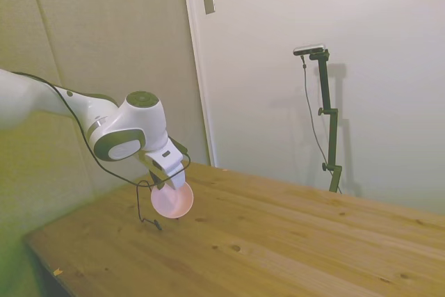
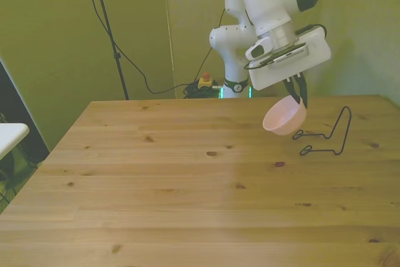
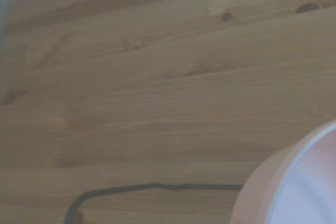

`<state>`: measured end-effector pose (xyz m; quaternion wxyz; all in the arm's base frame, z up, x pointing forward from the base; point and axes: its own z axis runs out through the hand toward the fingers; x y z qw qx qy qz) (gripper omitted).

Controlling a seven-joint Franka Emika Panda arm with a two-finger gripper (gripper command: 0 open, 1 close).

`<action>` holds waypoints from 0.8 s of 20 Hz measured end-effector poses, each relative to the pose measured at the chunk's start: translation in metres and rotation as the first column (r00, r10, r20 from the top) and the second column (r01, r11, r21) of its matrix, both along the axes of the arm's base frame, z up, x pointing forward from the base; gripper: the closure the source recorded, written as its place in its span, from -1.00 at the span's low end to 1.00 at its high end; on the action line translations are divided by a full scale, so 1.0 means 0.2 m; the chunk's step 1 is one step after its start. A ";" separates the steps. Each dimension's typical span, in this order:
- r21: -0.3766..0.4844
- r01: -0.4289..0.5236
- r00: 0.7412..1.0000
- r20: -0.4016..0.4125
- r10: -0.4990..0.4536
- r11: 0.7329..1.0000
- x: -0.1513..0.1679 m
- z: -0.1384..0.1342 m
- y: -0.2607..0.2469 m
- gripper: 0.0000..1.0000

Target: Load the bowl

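The pale-pink bowl (image 2: 285, 117) is held aloft, tilted on its side and clear of the wooden table (image 2: 187, 179), hanging directly below the gripper (image 2: 297, 98), whose dark fingers are closed on the bowl's rim. In the side view the bowl (image 1: 172, 200) is seen with its opening turned sideways rather than upward. Just beyond the gripper, toward the front view's right, a black wire stand (image 2: 326, 136) is set on the table, and one of its wire feet (image 3: 152, 188) is seen in the wrist view close beside the bowl's edge (image 3: 294, 187). The grip is judged to be a thin one, on the rim only, so the bowl could be swung or slipped loose by a quick move. If the bowl is lowered off-centre, the light wire stand could be knocked or tipped over, and the bowl could be left rolling on the table instead of seated in the wire.
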<state>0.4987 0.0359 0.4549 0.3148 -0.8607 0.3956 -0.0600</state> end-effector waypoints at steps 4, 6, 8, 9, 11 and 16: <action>0.080 -0.029 0.999 0.038 0.026 0.996 -0.01 0.01 0.05 1.00; 0.076 -0.068 0.997 0.044 0.064 0.995 -0.01 0.01 0.14 1.00; 0.095 -0.069 0.997 0.049 0.065 0.993 -0.01 0.00 0.13 1.00; 0.116 -0.076 0.996 0.054 0.070 0.990 -0.01 -0.01 0.13 1.00; 0.161 -0.090 0.995 0.065 0.080 0.983 -0.01 -0.03 0.11 1.00; 0.245 -0.129 0.990 0.082 0.112 0.961 0.01 -0.11 0.08 1.00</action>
